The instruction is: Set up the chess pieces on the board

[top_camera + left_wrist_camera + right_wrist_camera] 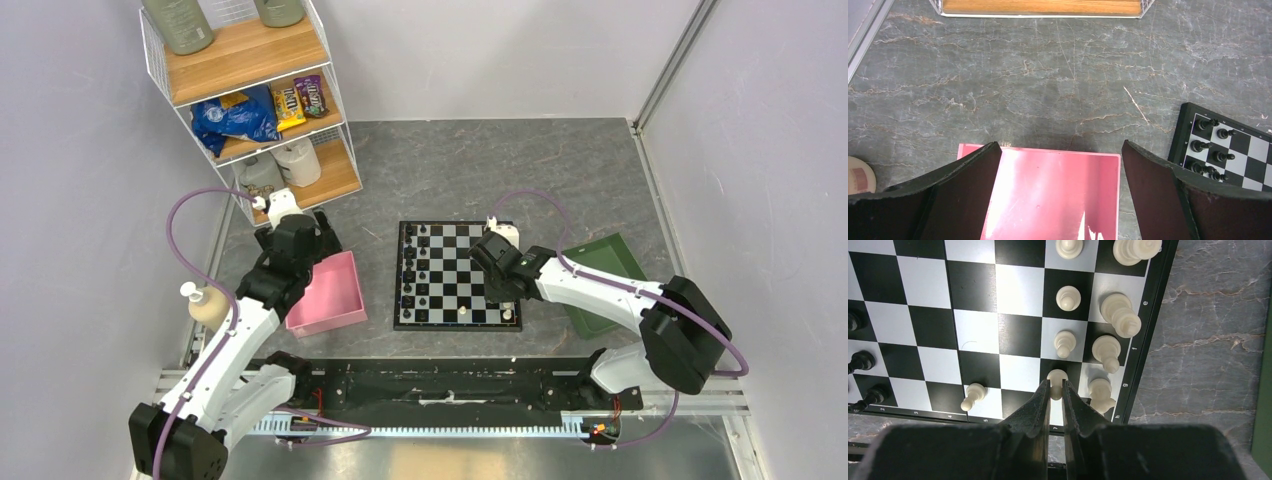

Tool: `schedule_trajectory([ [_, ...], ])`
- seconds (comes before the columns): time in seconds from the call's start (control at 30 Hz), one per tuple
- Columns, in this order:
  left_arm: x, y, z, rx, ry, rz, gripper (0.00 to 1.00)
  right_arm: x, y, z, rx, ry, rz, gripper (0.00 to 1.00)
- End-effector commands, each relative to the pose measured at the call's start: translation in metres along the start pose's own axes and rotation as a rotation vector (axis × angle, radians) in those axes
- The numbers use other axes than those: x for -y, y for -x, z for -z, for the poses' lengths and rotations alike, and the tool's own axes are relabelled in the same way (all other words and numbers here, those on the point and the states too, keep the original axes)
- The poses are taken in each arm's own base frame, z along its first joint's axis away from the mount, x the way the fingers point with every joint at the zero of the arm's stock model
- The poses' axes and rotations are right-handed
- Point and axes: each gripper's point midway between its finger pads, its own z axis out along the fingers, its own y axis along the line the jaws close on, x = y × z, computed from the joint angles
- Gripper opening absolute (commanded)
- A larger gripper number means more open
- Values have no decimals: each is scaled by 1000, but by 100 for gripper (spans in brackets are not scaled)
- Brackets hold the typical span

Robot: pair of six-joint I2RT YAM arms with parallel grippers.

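Pinching one white pawn, right fingers; left fingers spread; apparently nine white pieces.

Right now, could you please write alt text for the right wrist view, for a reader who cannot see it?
The right gripper pinches a small cream-white chess piece at the lower edge of a black-and-white chequered board. More cream-white pieces stand in two rows by its right border, black pieces at far left, grey marbled table beyond.

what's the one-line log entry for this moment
right gripper: shut on white pawn at board | left gripper: open over pink tray
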Motion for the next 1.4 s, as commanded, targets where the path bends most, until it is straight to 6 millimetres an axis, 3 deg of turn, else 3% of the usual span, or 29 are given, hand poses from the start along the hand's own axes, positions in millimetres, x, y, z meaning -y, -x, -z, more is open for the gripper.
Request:
schedule_trajectory([
  [0.0, -2, 7, 0, 31, 4, -7, 100, 7, -4, -1, -1, -19, 1, 19],
  [0.3, 0, 7, 0, 28, -6, 0, 100, 2, -4, -11, -2, -15, -12, 20],
  [0.6, -2, 5, 0, 25, 0, -4, 100, 1, -1, -8, 2, -6, 0, 24],
  [1.2, 0, 3, -5, 19, 4, -9, 100, -18, 17, 30, 27, 111, 52, 39],
  [1.37, -3, 6, -3, 30, 14, -2, 100, -23, 28, 37, 72, 124, 54, 52],
])
